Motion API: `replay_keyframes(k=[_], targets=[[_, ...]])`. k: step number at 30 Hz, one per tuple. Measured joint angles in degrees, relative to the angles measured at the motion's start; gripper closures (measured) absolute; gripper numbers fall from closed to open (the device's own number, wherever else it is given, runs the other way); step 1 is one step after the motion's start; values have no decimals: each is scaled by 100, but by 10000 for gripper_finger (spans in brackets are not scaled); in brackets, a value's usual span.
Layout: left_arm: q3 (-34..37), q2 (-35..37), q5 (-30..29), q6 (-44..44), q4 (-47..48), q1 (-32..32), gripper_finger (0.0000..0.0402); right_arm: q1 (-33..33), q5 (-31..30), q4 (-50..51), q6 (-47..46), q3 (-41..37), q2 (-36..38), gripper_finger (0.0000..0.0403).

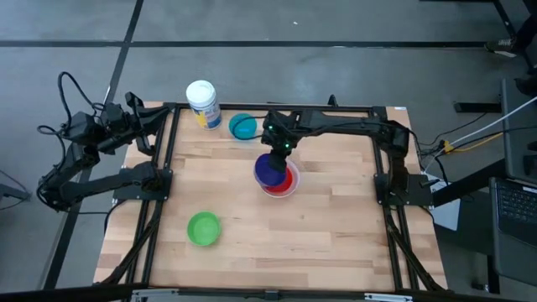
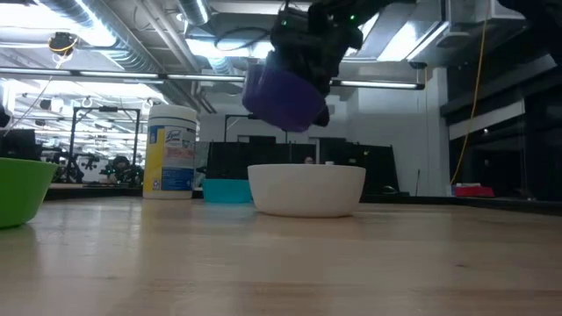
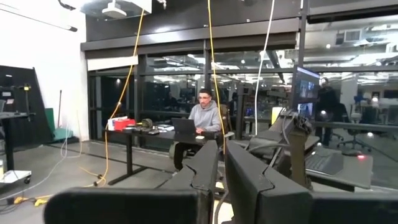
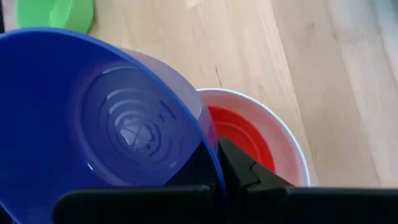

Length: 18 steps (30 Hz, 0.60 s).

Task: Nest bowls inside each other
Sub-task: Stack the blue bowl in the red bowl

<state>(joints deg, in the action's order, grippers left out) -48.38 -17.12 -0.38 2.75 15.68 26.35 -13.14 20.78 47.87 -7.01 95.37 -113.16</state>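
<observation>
Right hand [image 1: 277, 153] is pinching the rim of the dark blue bowl [image 1: 270, 170] and holding it over the white bowl [image 1: 291, 188], as the high view is showing. The red bowl [image 1: 285, 182] is already sitting inside the white one, near the middle of the desk [image 1: 336, 235]. I think the blue bowl is hanging there because it is going in next, on top of the red. The teal bowl [image 1: 242, 126] is waiting at the back edge, just beside the jar [image 1: 202, 104]. The green bowl [image 1: 203, 228] is waiting near the front, well apart from the others. The left hand [image 1: 138, 105] is resting off the back left corner, out of the way.

From the low view, the blue bowl [image 2: 281, 96] is hanging tilted in the air, clearly above the white bowl [image 2: 306, 190] and not touching it. The right hand [image 2: 312, 53] is gripping it from above. The tilt is probably there because the hand is holding just one side of the rim.

From the left wrist view, the left hand's fingers [image 3: 202, 168] are sitting nearly shut with a thin gap, holding nothing. A person is sitting at a far table in the room.

From the right wrist view, the right hand's fingers [image 4: 245, 171] are squeezing the blue bowl's [image 4: 93, 124] wall. The red bowl [image 4: 239, 134] is showing just below, inside the white bowl [image 4: 292, 146].
</observation>
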Motion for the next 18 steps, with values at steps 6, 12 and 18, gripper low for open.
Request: replay_keyframes(k=[6,12,18], targets=[[0,0,2,-3,3,0,373,-119,-178,131,82,0,-105,402],[0,0,2,-37,5,0,373,-110,-325,376,260,0,-180,402],[0,0,3,-47,3,0,373,-95,-386,399,301,0,-203,402]])
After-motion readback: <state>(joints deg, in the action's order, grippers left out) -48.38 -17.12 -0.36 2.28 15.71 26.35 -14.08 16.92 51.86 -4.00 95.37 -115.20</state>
